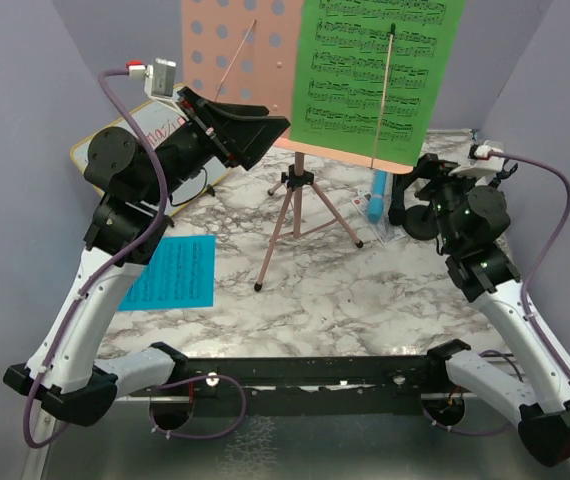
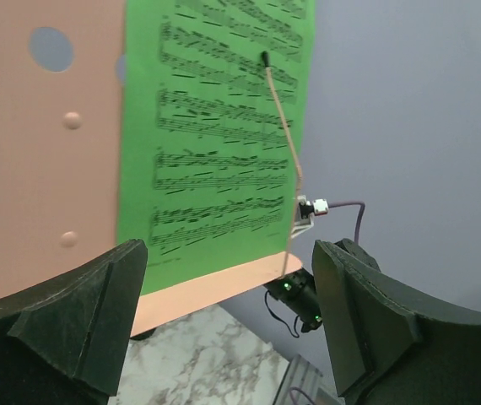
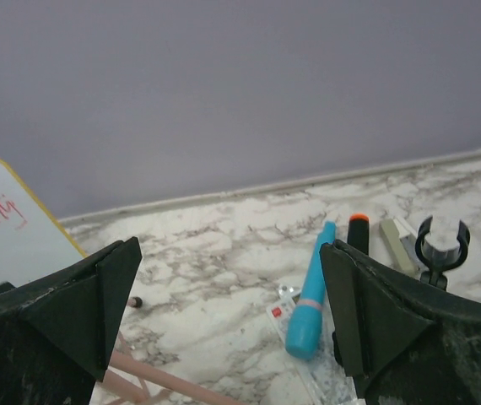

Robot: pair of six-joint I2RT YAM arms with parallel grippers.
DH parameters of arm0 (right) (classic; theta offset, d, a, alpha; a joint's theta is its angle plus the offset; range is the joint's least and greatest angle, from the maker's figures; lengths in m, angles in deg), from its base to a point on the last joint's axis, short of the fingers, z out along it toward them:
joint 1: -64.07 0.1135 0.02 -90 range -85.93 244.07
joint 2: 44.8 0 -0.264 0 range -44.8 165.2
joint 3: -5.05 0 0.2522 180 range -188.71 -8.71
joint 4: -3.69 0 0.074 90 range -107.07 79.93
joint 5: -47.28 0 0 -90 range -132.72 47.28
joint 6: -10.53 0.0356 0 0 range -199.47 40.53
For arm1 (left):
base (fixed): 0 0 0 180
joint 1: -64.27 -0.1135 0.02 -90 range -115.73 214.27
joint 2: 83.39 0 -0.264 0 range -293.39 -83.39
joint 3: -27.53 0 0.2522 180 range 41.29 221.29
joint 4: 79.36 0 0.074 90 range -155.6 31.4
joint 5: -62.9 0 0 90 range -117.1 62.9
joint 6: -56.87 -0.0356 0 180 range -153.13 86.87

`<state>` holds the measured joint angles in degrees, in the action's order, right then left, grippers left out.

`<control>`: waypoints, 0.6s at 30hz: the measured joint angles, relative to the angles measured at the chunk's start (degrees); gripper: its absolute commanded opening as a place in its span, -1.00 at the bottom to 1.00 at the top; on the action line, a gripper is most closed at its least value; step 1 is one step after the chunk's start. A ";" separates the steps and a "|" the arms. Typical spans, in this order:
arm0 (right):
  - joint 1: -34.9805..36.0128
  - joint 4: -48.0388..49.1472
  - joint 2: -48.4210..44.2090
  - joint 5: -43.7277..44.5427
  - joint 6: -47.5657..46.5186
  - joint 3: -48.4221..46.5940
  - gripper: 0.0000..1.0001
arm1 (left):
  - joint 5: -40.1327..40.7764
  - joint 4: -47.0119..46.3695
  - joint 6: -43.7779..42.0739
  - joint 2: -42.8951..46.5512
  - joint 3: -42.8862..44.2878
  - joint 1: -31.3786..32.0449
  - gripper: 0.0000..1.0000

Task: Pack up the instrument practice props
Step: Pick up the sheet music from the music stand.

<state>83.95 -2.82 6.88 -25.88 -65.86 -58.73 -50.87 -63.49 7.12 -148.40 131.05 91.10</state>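
Note:
The pink tripod music holder (image 1: 295,200) stands mid-table, its perforated tray (image 1: 230,60) carrying the green music sheet (image 1: 375,70) under a thin wire arm. My left gripper (image 1: 265,125) hovers open just left of the tray's lower edge; in the left wrist view the green music sheet (image 2: 215,126) and the tray's lip (image 2: 215,287) lie beyond the open left gripper (image 2: 232,312), untouched. A blue music sheet (image 1: 170,272) lies flat at the left. The blue microphone (image 3: 312,295), black microphone (image 3: 358,232) and a black mic holder clip (image 3: 439,249) lie beneath my open right gripper (image 3: 232,312).
The yellow-framed whiteboard (image 1: 135,135) with red writing leans against the wall at the back left behind the left arm. A clear packet with a red label (image 3: 287,314) sits beside the blue microphone. Purple walls close in on three sides. A tripod leg (image 3: 156,380) runs close to the right gripper.

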 measured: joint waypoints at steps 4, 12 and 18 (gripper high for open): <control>-0.02 -3.37 -0.42 -2.01 -0.70 -6.51 0.90 | 2.80 -0.79 -0.90 -2.38 2.71 6.49 0.70; -0.02 -11.30 -2.19 -4.22 -3.08 -17.49 0.89 | 10.47 -1.20 -6.93 -9.31 6.25 20.92 0.63; -0.02 -15.85 -4.15 -6.88 -4.50 -25.27 0.89 | 16.37 -1.88 -8.76 -12.90 7.34 22.93 0.48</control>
<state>83.93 -18.67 2.73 -32.76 -70.36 -84.00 -34.50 -65.37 -1.65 -161.30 138.39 114.03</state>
